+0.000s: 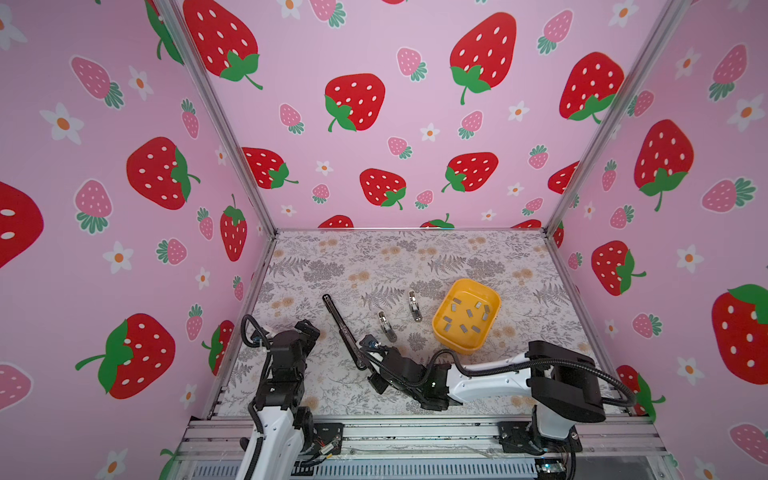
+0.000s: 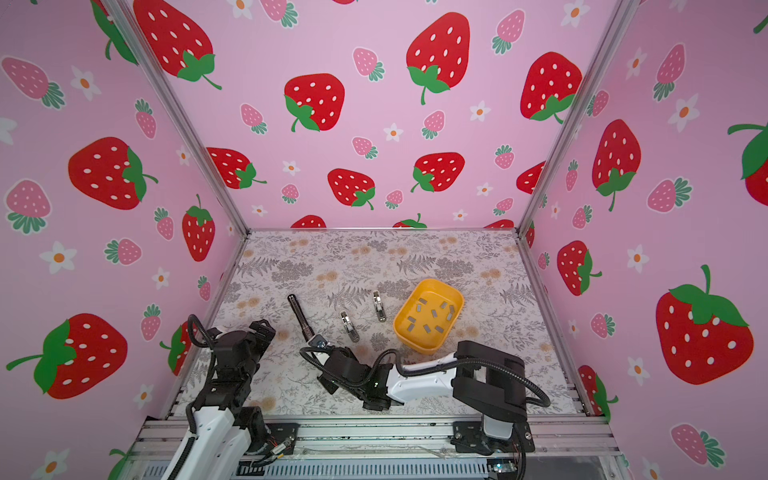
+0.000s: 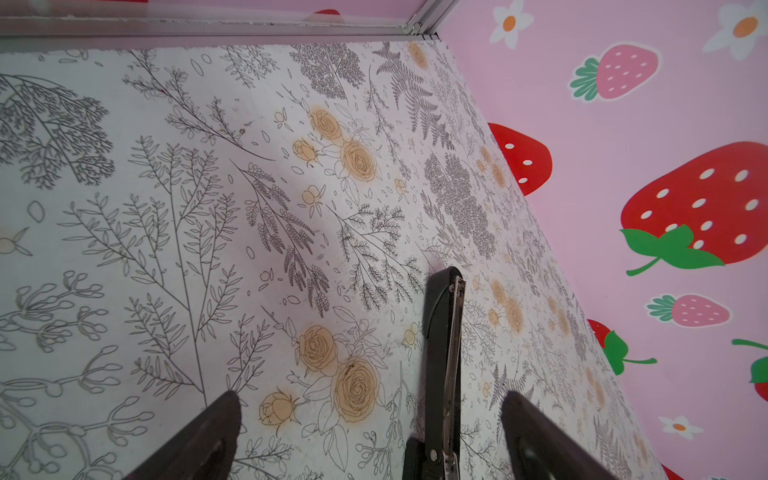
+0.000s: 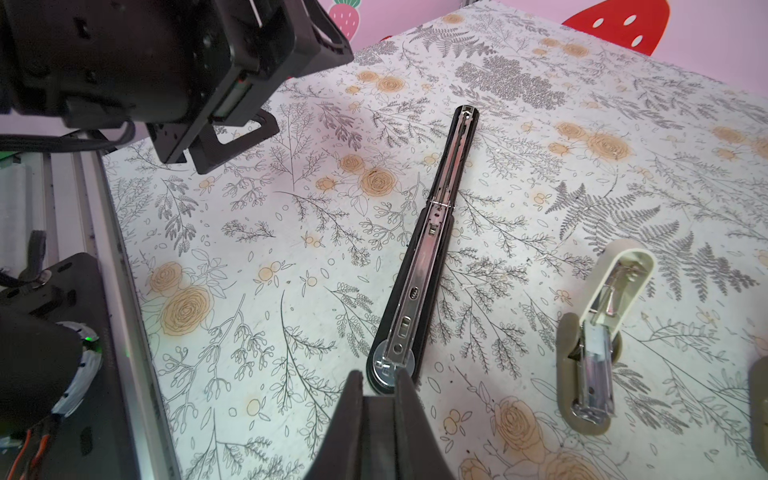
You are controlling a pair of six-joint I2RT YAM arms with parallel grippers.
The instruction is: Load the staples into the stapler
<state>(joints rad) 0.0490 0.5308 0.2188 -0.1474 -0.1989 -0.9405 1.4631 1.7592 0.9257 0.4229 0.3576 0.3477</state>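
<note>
The black stapler (image 1: 340,328) (image 4: 419,282) lies unfolded flat on the floral table, with its metal staple channel facing up. My right gripper (image 4: 378,378) (image 1: 365,362) is nearly shut, and its tips hover above the stapler's near round end with a small dark grey piece between them. To the left of the stapler's middle hovers my left gripper (image 3: 374,411) (image 1: 311,328), open and empty. In the left wrist view the stapler's far arm (image 3: 440,353) runs between its fingers (image 3: 224,419). Several grey staples (image 1: 454,307) (image 2: 419,308) lie loose in the yellow tray (image 1: 478,343).
Two small beige staplers (image 1: 386,326) (image 1: 414,305) lie opened between the black stapler and the tray; one of them (image 4: 598,332) shows in the right wrist view. Pink strawberry walls close in three sides. A metal rail (image 1: 415,432) runs along the front edge.
</note>
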